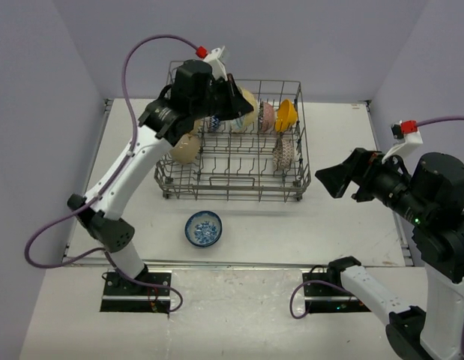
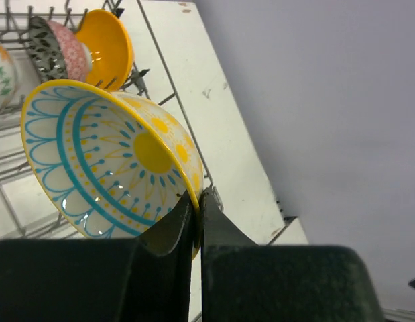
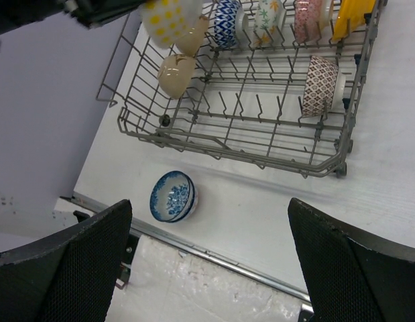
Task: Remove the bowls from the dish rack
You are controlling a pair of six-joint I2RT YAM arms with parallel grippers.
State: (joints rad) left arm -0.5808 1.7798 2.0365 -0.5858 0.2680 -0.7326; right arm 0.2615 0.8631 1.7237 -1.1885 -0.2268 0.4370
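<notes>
My left gripper [image 1: 233, 101] hangs over the back of the dish rack [image 1: 232, 196], shut on the rim of a yellow bowl with teal pattern [image 2: 106, 161]; the rim sits pinched between the fingers [image 2: 199, 204]. The bowl is lifted above the tines, tilted on its side. Still in the rack [image 3: 227, 144] stand a beige bowl [image 3: 177, 74], a blue zigzag bowl [image 3: 227, 17], a red-patterned bowl [image 3: 320, 84], a pinkish bowl [image 2: 66, 50] and an orange bowl [image 2: 110, 47]. A blue-and-white bowl [image 1: 204, 229] sits on the table. My right gripper [image 1: 333, 180] hovers open and holds nothing.
The white table ends in a metal strip [image 3: 214, 258] just in front of the blue-and-white bowl [image 3: 172, 196]. Grey walls close in on the left, back and right. The rack has a raised wire handle at its back left corner [image 1: 175, 71].
</notes>
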